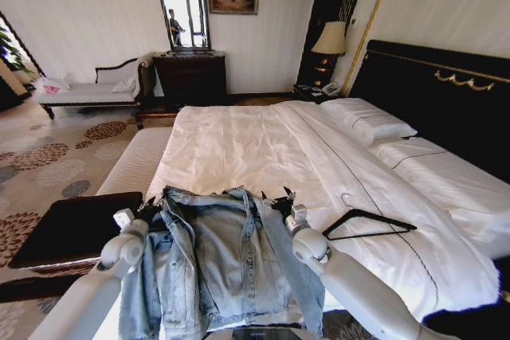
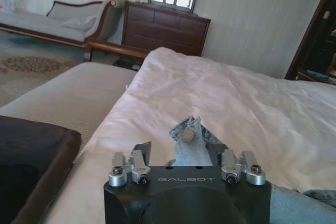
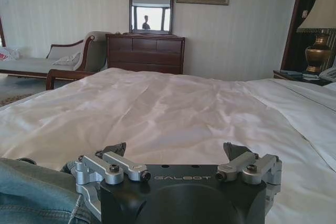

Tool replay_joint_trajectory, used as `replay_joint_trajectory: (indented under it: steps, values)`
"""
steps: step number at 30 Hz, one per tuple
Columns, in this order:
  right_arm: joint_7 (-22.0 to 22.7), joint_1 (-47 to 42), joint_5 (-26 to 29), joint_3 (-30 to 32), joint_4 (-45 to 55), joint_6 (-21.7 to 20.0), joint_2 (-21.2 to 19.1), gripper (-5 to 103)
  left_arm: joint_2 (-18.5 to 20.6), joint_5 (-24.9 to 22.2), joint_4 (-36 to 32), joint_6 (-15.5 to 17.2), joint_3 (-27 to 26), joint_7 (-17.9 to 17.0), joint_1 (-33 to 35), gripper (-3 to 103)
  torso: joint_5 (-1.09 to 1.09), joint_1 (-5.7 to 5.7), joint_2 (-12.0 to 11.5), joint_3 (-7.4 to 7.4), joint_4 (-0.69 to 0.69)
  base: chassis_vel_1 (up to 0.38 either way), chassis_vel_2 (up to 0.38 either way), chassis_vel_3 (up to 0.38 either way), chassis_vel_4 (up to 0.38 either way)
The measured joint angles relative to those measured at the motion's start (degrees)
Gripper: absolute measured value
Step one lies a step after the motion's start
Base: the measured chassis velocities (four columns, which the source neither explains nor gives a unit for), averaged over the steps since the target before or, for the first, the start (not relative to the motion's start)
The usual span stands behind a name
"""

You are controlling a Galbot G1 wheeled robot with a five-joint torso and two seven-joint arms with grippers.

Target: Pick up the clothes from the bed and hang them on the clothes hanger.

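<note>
With the jacket (image 1: 223, 260) at the foot of the bed (image 1: 239, 149), we release its left shoulder from our left pincer (image 2: 184, 153), opening around a fold of denim. Our right pincer (image 1: 280, 203) sits at the other shoulder; in its wrist view the jaws stand apart. The hanger (image 1: 368, 224) lies flat on the bed, just right of the jacket.
</note>
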Motion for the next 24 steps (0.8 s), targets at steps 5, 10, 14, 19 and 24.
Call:
replay_joint_trajectory:
  steps: [5,10,14,19,24]
  values:
    - [-0.28,-0.74,-1.04,0.85,0.27,0.27,-0.09,100,-2.95,4.83,-5.17,-1.36,-5.41,0.71,7.10,80,0.00,0.00,0.00,0.00,0.01,0.000,0.000,0.000,0.000]
    - [-0.66,-2.60,-2.25,2.36,1.24,0.45,-0.48,100,-6.88,9.11,-10.61,-3.64,-10.40,2.07,14.17,96,0.01,0.00,0.00,0.00,0.00,0.000,0.000,0.000,0.000]
    - [-1.14,-4.87,-3.20,4.55,2.05,1.02,-0.42,100,-10.62,14.30,-14.55,-6.92,-13.05,4.46,21.00,100,0.00,0.00,0.00,-0.01,0.01,0.000,0.000,0.000,0.000]
    - [-2.65,-10.28,-4.99,8.96,3.19,2.05,-0.01,100,-15.84,20.27,-16.52,-9.64,-14.05,5.62,28.00,100,0.00,-0.01,0.00,0.00,0.02,0.000,0.000,0.000,0.000]
    - [-4.18,-17.22,-6.56,14.82,3.82,2.81,1.89,100,-22.22,20.98,-18.67,-9.72,-14.30,5.59,30.95,100,0.02,-0.01,0.00,-0.01,-0.02,0.000,0.000,0.000,0.000]
